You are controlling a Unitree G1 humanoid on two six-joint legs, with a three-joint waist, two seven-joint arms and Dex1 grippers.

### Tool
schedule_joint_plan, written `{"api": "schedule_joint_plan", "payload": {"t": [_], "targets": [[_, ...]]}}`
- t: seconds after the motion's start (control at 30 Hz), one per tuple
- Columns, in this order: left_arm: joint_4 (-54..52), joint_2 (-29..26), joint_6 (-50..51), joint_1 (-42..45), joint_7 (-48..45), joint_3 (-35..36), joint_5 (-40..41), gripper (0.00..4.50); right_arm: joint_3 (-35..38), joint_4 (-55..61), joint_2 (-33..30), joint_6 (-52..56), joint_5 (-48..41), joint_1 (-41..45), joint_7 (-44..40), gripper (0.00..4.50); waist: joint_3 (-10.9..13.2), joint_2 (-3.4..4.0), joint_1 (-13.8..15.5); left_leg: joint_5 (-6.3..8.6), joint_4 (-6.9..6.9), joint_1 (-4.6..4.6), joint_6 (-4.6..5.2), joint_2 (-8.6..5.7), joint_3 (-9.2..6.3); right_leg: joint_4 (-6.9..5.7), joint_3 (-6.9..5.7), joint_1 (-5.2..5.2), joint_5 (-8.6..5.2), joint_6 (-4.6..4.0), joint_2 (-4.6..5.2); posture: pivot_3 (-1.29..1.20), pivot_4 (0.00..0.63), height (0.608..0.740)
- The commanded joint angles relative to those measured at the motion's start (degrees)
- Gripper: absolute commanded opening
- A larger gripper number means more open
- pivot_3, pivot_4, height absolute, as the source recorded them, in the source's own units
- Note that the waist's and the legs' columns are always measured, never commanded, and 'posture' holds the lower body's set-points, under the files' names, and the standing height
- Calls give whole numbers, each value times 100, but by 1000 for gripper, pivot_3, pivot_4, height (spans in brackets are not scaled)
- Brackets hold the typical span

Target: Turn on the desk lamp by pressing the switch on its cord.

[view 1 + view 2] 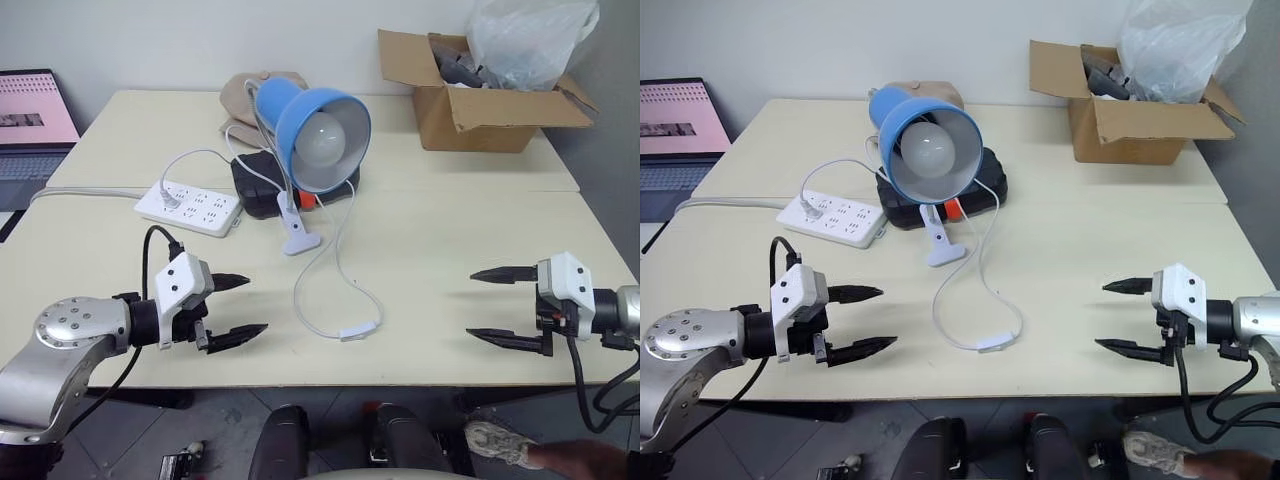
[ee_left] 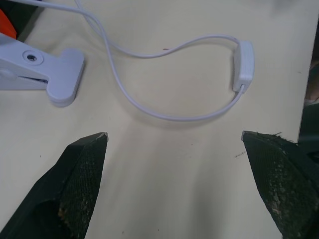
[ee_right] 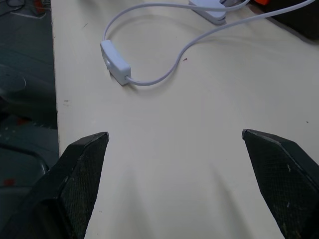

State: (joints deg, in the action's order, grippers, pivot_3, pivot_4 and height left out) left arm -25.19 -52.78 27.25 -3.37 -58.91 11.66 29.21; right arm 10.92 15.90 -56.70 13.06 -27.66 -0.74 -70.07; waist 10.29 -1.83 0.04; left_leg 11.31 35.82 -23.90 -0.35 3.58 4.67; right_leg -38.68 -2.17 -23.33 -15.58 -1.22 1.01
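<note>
We hover both pincers, left (image 1: 232,310) and right (image 1: 492,306), released over the desk's (image 1: 450,250) near edge, and must next reach the switch (image 1: 359,329) between them.

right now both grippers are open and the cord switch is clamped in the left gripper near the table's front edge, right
Not quite. The switch is not clamped: it lies free on the table near the front edge, between the two arms. The left gripper and right gripper are both open and empty, as the left eye view shows.
</note>
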Motion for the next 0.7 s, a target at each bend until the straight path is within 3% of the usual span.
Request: {"api": "schedule_joint_plan", "payload": {"t": [0.03,0.33,0.7], "targets": [[-159,20,-96,-45,29,200,53,4468,-21,-21,58,-149,38,160,-66,4500,0,0,0,0,0,0,0,0,0,0,0,0,0,0,0,0,150,740],[-17,-7,-263,189,94,91,-173,4468,-194,-74,130,-190,140,297,-36,4500,0,0,5,0,2,1,0,0,0,-4,-1,0,1,1,0,0,150,740],[-27,131,-111,334,-432,-126,315,4468,81,621,60,376,-60,-8,207,4500,0,0,5,0,2,0,0,0,-2,-7,-3,2,6,11,-1,0,150,740]]}}
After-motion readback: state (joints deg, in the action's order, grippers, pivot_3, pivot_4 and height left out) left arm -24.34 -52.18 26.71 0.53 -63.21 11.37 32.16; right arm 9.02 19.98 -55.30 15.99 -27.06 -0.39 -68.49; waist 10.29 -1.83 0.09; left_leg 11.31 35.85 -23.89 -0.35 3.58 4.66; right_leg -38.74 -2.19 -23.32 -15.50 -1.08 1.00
